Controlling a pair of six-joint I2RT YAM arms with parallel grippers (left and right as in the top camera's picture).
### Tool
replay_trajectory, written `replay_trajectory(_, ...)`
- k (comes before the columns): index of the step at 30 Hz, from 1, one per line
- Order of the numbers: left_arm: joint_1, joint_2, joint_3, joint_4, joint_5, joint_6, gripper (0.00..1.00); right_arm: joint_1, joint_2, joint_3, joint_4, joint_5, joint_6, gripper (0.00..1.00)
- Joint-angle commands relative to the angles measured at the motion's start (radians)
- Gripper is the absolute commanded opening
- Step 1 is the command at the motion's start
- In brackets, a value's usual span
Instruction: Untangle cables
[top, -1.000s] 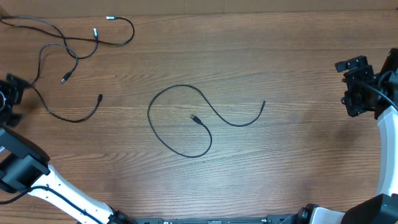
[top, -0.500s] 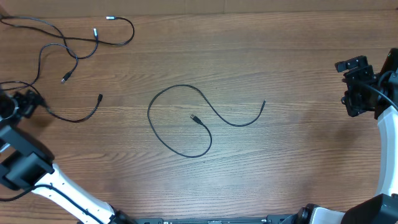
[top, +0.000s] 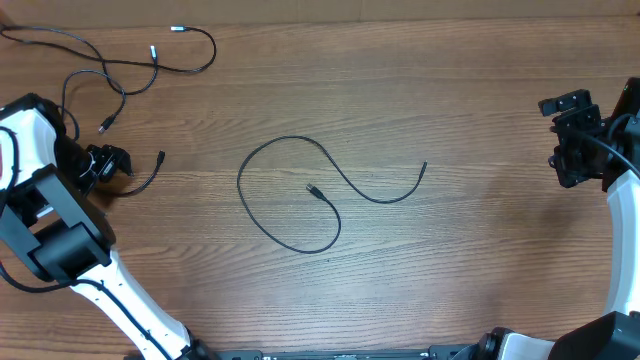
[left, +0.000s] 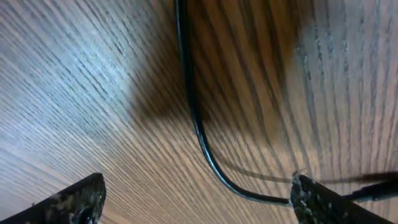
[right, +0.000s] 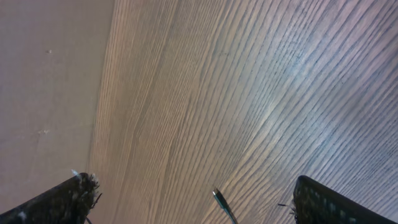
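One black cable lies alone mid-table in an open S-loop; its far end also shows in the right wrist view. Other cables cross each other at the top left, with silver-tipped plugs. One strand curves down to a plug near my left gripper. In the left wrist view that cable runs down between the open fingers of my left gripper and passes beneath the right fingertip. My right gripper is open and empty at the right edge, far from any cable; its fingers also show in the right wrist view.
The wooden table carries only the cables. The pale background lies beyond the table's far edge. My white arm links cover the lower left corner.
My left arm swung in from the table's left edge to the right and now sits over the curved cable strand near its plug. The right arm and the cables have not moved.
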Motion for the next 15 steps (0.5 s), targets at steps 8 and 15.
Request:
replay_trajectory(8,-0.082,-0.034,-0.080,0.085,-0.044,-0.190,0.90,-0.001,-0.006,0.004,0.005,0.011,-0.005,1.00)
replay_trajectory(15,-0.084,-0.034,-0.142,0.156,-0.044,-0.230,0.73,-0.001,-0.006,0.004,0.006,0.011,-0.005,1.00)
